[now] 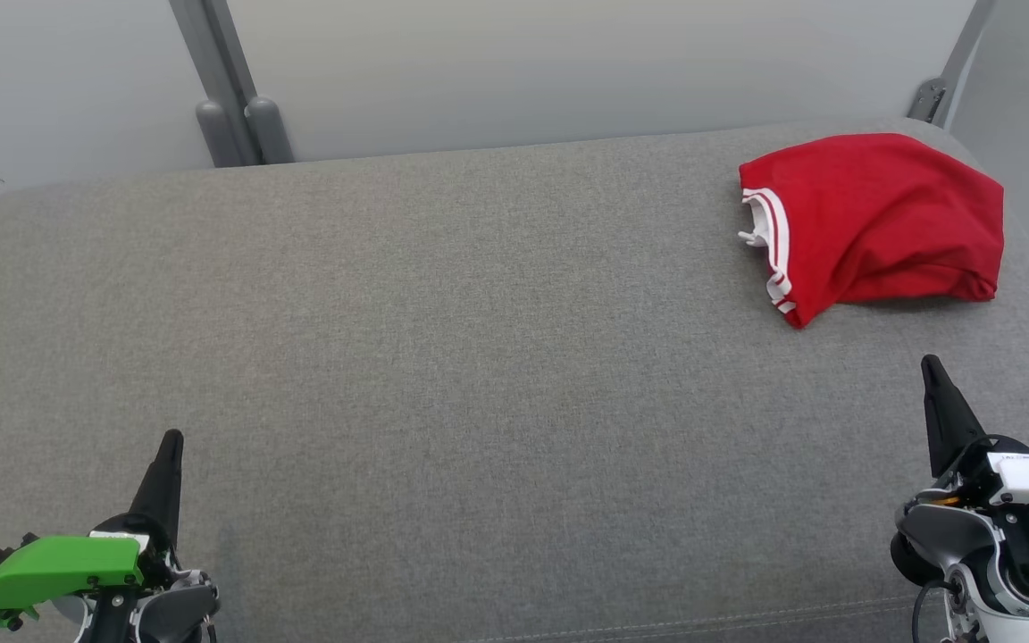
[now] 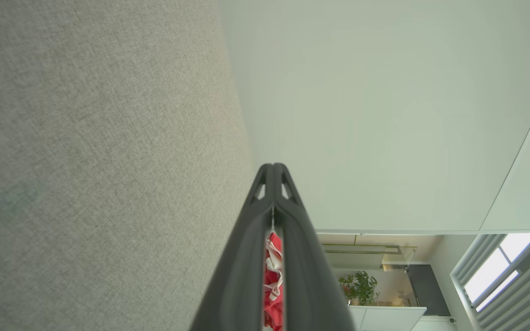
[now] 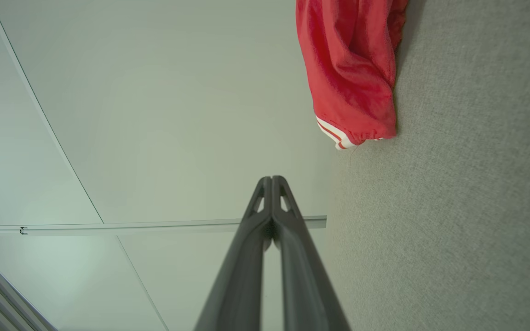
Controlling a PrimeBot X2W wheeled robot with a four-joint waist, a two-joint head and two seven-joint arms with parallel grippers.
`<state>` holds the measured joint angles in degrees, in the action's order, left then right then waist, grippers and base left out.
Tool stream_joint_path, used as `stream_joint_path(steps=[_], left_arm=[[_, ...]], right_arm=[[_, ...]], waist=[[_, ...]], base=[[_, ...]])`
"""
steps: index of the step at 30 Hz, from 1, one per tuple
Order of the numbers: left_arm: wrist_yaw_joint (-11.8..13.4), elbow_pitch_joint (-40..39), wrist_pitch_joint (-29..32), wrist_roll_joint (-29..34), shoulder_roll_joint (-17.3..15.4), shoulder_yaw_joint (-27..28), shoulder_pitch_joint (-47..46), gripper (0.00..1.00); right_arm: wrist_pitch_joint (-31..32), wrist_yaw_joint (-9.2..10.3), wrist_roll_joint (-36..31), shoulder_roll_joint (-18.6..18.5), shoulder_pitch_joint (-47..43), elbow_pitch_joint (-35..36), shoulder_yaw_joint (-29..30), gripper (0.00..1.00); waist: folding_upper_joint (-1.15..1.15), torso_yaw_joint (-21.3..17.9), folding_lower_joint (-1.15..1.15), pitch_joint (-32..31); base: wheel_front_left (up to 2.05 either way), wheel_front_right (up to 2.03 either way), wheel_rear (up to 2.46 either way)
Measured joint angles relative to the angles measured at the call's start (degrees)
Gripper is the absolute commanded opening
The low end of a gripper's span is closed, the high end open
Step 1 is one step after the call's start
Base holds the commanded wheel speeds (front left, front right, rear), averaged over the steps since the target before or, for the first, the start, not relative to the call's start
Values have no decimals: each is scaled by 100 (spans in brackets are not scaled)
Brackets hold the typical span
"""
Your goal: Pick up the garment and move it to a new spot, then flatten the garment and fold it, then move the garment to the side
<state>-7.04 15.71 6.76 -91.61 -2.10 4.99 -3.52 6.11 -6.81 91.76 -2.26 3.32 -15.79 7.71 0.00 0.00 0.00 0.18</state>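
Observation:
The garment (image 1: 876,223) is red with white stripes at its hem, lying bunched at the far right of the grey fabric surface (image 1: 443,357). The right wrist view shows the garment (image 3: 352,73) ahead of the fingers, and the left wrist view catches a sliver of the garment (image 2: 273,280) through the slot between its fingers. My left gripper (image 1: 171,439) sits at the lower left, shut and empty, far from the cloth. My right gripper (image 1: 930,364) is at the lower right, shut and empty, a short way in front of the garment. Both grippers' tips meet in the wrist views (image 2: 273,166) (image 3: 272,178).
Pale wall panels (image 1: 568,62) rise behind the surface, with a grey metal post (image 1: 233,107) at the back left and a bracket (image 1: 930,98) at the back right. The surface's rounded far edge runs close behind the garment.

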Motion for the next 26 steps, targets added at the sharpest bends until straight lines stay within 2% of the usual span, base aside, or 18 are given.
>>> stream_joint_path(steps=[26], left_arm=[[0,-1,0,0,0,0,0,0]], right_arm=[[0,0,0,0,0,0,0,0]], waist=[[0,0,0,0]], base=[[0,0,0]])
